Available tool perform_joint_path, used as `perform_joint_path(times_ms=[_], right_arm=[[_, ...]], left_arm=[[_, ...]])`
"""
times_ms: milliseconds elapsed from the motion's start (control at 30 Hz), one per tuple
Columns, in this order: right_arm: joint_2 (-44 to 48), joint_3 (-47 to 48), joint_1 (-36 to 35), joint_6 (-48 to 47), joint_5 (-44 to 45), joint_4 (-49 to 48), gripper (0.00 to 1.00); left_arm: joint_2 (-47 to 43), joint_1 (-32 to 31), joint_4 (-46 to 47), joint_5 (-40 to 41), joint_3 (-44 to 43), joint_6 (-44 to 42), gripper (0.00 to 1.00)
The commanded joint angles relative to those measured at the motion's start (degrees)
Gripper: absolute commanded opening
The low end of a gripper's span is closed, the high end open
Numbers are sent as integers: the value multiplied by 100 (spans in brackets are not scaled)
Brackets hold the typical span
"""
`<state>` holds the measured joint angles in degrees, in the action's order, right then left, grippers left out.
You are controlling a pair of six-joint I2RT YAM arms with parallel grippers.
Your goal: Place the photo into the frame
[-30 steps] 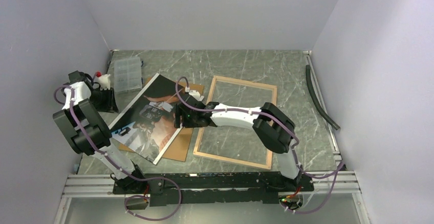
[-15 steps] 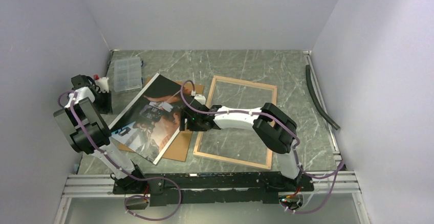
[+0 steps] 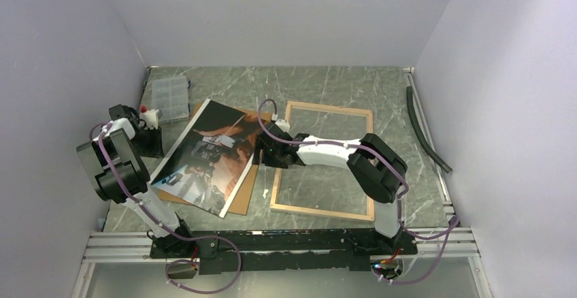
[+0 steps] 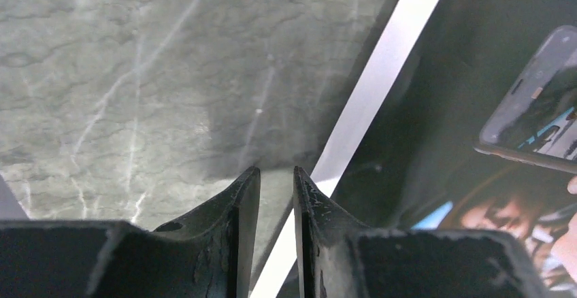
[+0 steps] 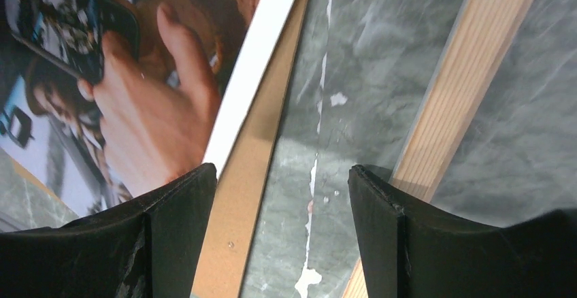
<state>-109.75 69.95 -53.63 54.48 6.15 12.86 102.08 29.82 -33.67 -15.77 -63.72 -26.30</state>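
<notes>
The photo (image 3: 204, 156) lies picture side up, mostly on the brown backing board (image 3: 246, 190). The frame (image 3: 322, 110) lies to its right, light wood back up. My left gripper (image 3: 151, 141) is at the photo's left edge. In the left wrist view its jaws (image 4: 276, 170) are almost together with the photo's (image 4: 476, 107) white border running between them, the edge raised over its shadow. My right gripper (image 3: 264, 152) is open and empty. In the right wrist view it (image 5: 282, 169) straddles bare table between the backing board (image 5: 258, 155) and the frame's wooden rail (image 5: 469, 73); the photo (image 5: 136, 73) lies left.
A clear plastic organiser box (image 3: 170, 98) stands at the back left beyond the photo. A black hose (image 3: 425, 131) lies along the right wall. A small white scrap (image 3: 265, 193) lies between board and frame. A metal rail (image 3: 272, 243) runs along the near edge.
The photo has shifted right and turned a little. My right gripper has moved right off the photo to the gap beside the frame. My left gripper has come down towards the table. The frame has turned slightly.
</notes>
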Motion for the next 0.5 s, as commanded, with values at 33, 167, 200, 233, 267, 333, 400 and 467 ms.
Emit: perform_joint_path(times_ms=[33, 167, 200, 233, 267, 333, 400, 467], right_arm=[[-173, 554, 359, -103, 191, 11, 75], [-397, 765, 622, -15, 0, -181, 75], [-457, 852, 656, 36, -40, -199, 75], [-530, 906, 674, 74, -87, -217, 75], [-595, 971, 684, 118, -133, -222, 75], [-727, 1062, 695, 199, -223, -225, 75], [-839, 1082, 693, 284, -283, -342, 75], [-939, 1109, 715, 366, -382, -447, 75]], left_arm=[[-330, -44, -361, -319, 272, -196, 30], [-414, -45, -452, -389, 286, -238, 30], [-418, -47, -474, -441, 278, -226, 30], [-417, -57, -487, -475, 273, -226, 30], [-411, -76, -492, -489, 274, -222, 29], [-388, -126, -462, -479, 301, -207, 29], [-366, -177, -436, -483, 345, -196, 28], [-379, -238, -389, -483, 425, -180, 28]])
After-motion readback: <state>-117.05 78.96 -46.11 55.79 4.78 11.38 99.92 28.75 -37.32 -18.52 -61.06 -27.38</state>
